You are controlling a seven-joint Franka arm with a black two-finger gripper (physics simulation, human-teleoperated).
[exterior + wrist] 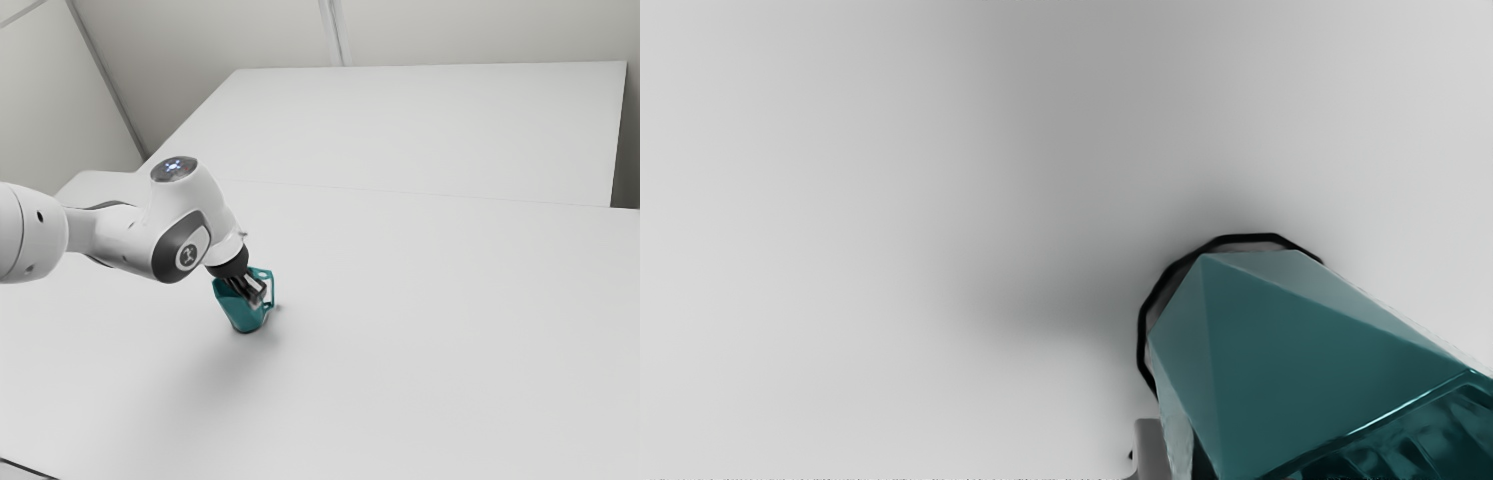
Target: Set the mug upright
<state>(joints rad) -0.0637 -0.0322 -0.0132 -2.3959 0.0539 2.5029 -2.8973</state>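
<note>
In the exterior view the gripper [252,289] is down at the teal mug [243,313], shut on its wall on the handle's side. The mug's base is low, at or close above the table; contact is not clear. Its body leans, with the opening toward the exterior view's upper left and the handle toward the right. In the wrist view the gripper [1175,450] has a grey fingertip outside the mug [1280,353] and a dark part beyond the pale wall. The mug's dark-rimmed base points away from the hand, and much of its opening is cut off.
The white table [430,340] extends around the mug, with a soft shadow beside it. Another white surface [430,120] lies farther back, before pale walls. A dark edge crosses the exterior view's lower left corner.
</note>
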